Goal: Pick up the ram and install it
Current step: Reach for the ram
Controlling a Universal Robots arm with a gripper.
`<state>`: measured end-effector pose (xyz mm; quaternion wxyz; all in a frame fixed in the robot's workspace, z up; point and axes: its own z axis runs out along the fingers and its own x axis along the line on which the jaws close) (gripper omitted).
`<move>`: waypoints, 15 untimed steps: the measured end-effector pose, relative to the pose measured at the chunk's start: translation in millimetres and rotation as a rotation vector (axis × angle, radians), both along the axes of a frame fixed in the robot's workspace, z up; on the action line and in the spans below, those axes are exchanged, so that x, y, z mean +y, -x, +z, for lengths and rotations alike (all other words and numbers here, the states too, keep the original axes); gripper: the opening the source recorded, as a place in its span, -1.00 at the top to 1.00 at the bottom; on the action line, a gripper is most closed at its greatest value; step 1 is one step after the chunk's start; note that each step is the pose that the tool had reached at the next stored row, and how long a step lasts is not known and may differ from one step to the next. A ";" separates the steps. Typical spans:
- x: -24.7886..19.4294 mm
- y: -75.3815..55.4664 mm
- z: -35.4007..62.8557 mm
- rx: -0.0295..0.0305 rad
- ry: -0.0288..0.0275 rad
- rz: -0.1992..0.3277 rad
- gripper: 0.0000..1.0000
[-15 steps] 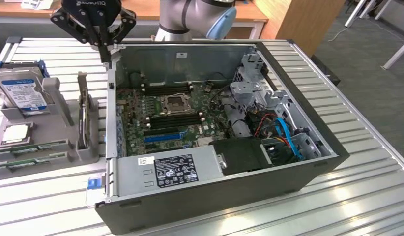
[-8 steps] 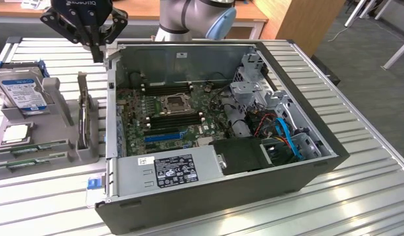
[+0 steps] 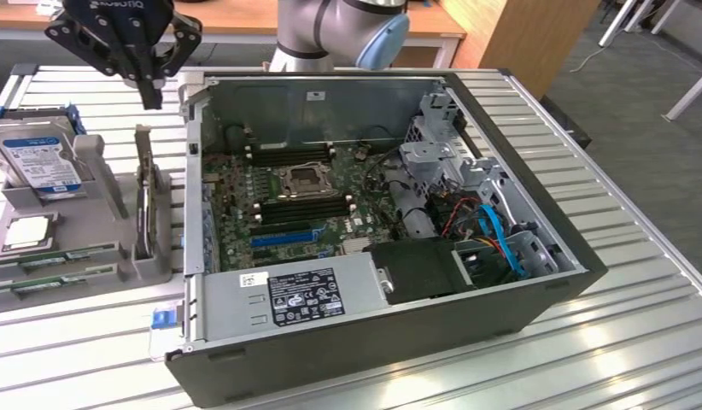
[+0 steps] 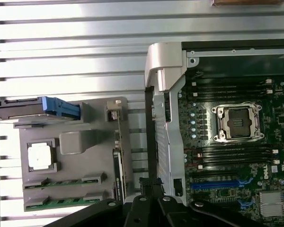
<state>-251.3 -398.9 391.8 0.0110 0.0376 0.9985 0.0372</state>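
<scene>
1. Green, long, thin ram stick [image 3: 57, 255] stands on edge in a grey plastic holder tray [image 3: 146, 266] at the exterior view's lower left, with a second stick just beside it.
2. Black robot gripper [image 3: 153, 101] hangs at upper left, above the tray — fingers together, clamping nothing.
3. Open black computer case [image 3: 534, 282] sits right of the tray — long black memory slots [image 3: 306, 207] inside.

**Green boards, grey metal, touches of blue**

The two ram sticks [image 3: 53, 254] are green with black chips, and their holder [image 3: 123, 266] is pale grey. The motherboard [image 3: 239, 213] is dark green, with black memory slots [image 3: 306, 209] and one bright blue expansion slot [image 3: 285, 238]. The case [image 3: 442, 342] is charcoal. The worktop [image 3: 624, 359] is silver with ribbed stripes. The end effector [image 3: 152, 96] is black. The hard drive [image 3: 38, 162] carries a blue-and-white label.
</scene>
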 end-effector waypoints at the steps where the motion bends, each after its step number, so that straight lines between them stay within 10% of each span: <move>1: 0.0 2.2 0.0 0.0001 -0.0002 0.000 0.80; 15: 0.0 36.9 -0.6 0.0007 -0.0019 0.000 0.80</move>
